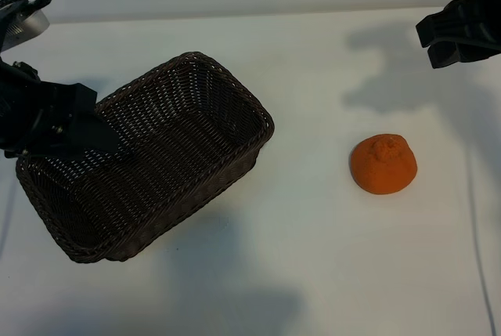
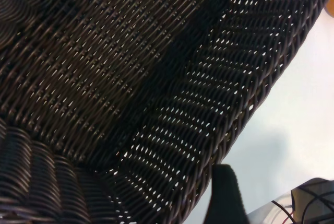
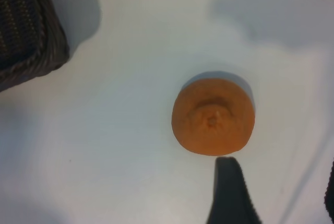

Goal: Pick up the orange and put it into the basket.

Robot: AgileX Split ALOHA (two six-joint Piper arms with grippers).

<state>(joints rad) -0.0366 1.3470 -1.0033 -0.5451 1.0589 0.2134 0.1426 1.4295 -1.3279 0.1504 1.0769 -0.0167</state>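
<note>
Dark brown wicker, the basket lies askew on the white counter toward its left edge, with nothing inside. The left tool reaches over the basket's left rim, both fingers clear of the weave, jaws spread above the rim. The orange sits stem end up on the bare counter toward the right edge, well apart from the basket. The right tool hangs above the far right corner, jaws apart and holding nothing.
</note>
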